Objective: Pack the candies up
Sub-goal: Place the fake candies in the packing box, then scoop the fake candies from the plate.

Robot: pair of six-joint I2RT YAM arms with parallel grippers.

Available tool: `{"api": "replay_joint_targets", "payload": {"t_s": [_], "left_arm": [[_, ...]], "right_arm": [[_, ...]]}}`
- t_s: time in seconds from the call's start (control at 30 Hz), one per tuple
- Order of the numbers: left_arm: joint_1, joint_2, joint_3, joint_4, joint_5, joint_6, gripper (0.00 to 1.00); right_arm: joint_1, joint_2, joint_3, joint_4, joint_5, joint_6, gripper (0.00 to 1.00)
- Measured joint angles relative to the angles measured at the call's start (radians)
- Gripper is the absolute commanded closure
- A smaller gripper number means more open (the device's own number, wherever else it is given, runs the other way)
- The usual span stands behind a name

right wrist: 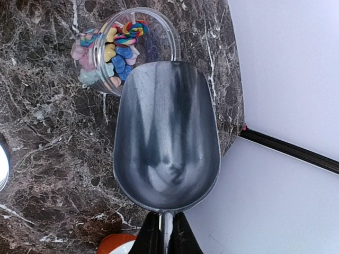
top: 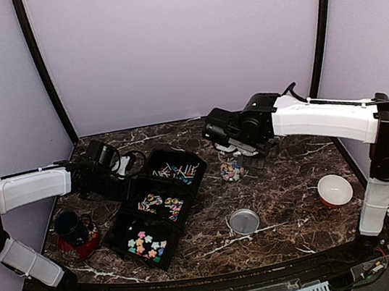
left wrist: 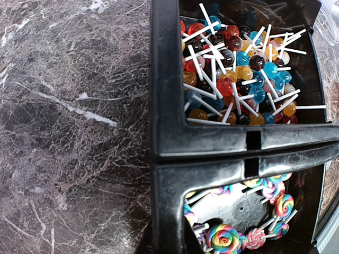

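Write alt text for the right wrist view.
An empty metal scoop, gripped by its handle in the right gripper, fills the middle, its front lip overlapping the mouth of a clear jar holding mixed-colour candies. The jar stands on a dark marble table.

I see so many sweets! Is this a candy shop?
Probably not a shop, more a robot test booth: a left arm and right arm over a marble table, plain walls around, a tray of sweets.

Soft, even light falls from above, and shadows on the dark marbled bench [top: 287,175] are faint. The grey metal scoop [right wrist: 167,137] shows streaky glare. The small mixed-colour candies [right wrist: 114,50] look sharp, while the black plastic tray [left wrist: 212,135] bows toward the picture's edges.
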Motion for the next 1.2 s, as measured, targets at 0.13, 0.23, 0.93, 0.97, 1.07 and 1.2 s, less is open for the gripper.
{"api": "replay_joint_targets", "payload": {"t_s": [0.13,0.23,0.93,0.97,1.07,1.2], "left_arm": [[0.0,0.0,0.0,0.0,0.0,0.0,1.0],[0.0,0.0,0.0,0.0,0.0,-0.001,1.0],[0.052,0.096,-0.011,0.085,0.251,-0.085,1.0],[0.063,0.101,-0.021,0.111,0.281,-0.105,1.0],[0.112,0.137,-0.065,0.219,0.403,-0.187,1.0],[0.149,0.237,-0.099,0.36,0.539,-0.278,1.0]], "right_arm": [[0.0,-0.021,0.007,0.005,0.017,-0.005,1.0],[0.009,-0.023,0.05,0.006,-0.002,-0.005,1.0],[0.262,-0.036,0.237,0.141,-0.189,-0.061,1.0],[0.261,-0.059,0.217,0.173,-0.189,-0.055,1.0],[0.257,-0.131,0.174,0.24,-0.19,-0.042,1.0],[0.257,-0.179,0.167,0.281,-0.191,-0.024,1.0]]}}
